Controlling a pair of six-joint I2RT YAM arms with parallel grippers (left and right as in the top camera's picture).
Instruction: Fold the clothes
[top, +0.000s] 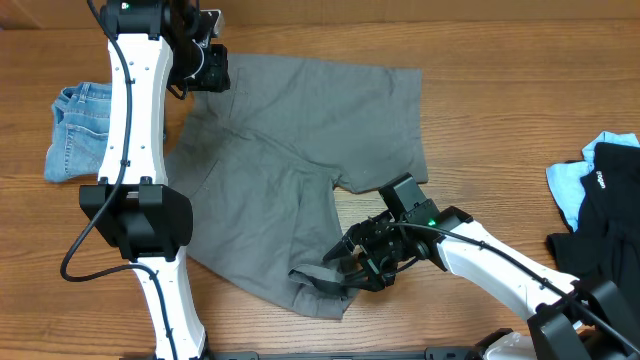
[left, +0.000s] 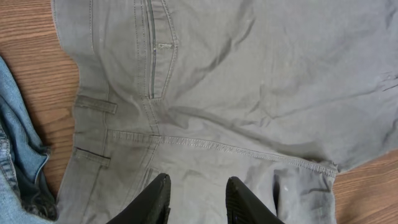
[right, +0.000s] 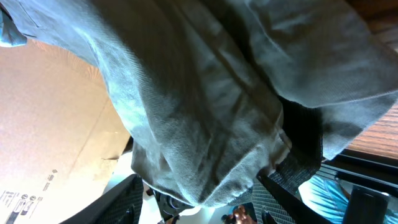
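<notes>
Your wooden table (top: 500, 100) carried the grey shorts (top: 300, 130) spread across its middle. The waistband lay toward the left arm (top: 135, 110) and the legs ran toward the right, one of them angled to the near edge. The right arm (top: 500, 275) reached in from the near right corner. A black garment (top: 605, 220) lay at the right edge on a light-blue one (top: 572, 185), well apart from the shorts. Blue denim shorts (top: 80, 125) sat bunched at the left edge, just beside the waistband. Your left gripper (left: 196, 190) was over the waistband area near a pocket, its fingers spread with flat cloth showing between them and nothing pinched. Your right gripper (top: 348, 268) was open at the near leg's hem, with the fabric bunched and raised off the table.
</notes>
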